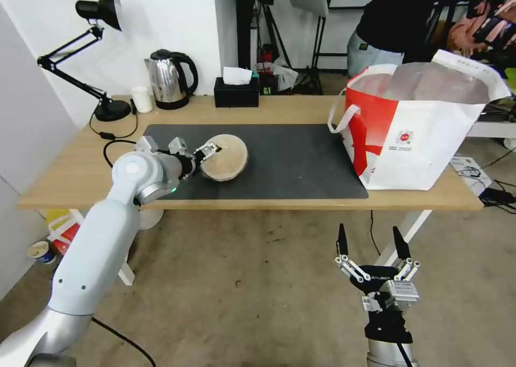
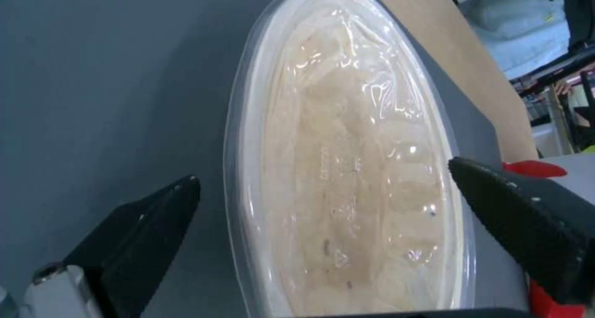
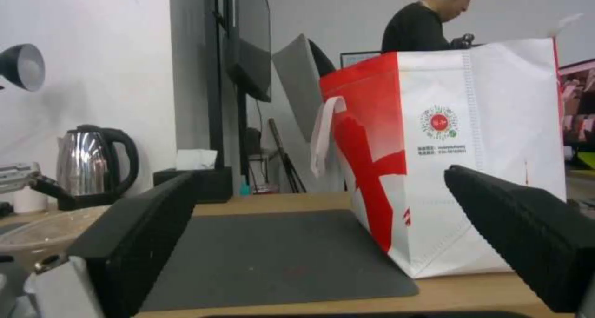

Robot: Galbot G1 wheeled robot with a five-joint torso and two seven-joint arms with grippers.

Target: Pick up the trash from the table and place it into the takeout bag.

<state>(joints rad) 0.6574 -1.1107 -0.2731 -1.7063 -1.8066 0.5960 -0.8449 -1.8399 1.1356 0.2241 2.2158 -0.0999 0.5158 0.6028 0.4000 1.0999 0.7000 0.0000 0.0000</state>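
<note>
The trash in sight is a tan domed round bowl [image 1: 226, 158] [image 2: 347, 122] under a clear lid, lying on the dark grey mat [image 1: 301, 163] of the table [image 1: 70, 173]. My left gripper [image 1: 207, 153] [image 2: 322, 171] is open at the bowl's left rim, one finger on each side of it. One finger is close to the rim and the other stands a little off. The takeout bag [image 1: 414, 136] [image 3: 446, 155] stands upright and open at the table's right end. My right gripper [image 1: 371, 243] [image 3: 319, 175] is held open and empty in front of the table's front edge, higher than the table top.
Along the back edge stand a black desk lamp [image 1: 102, 60], a small white cup [image 1: 142, 98], a steel kettle [image 1: 169, 79] and a black tissue box [image 1: 236, 90]. A black cable [image 1: 110, 141] loops on the wood left of the mat. A person [image 1: 398, 23] stands behind the bag.
</note>
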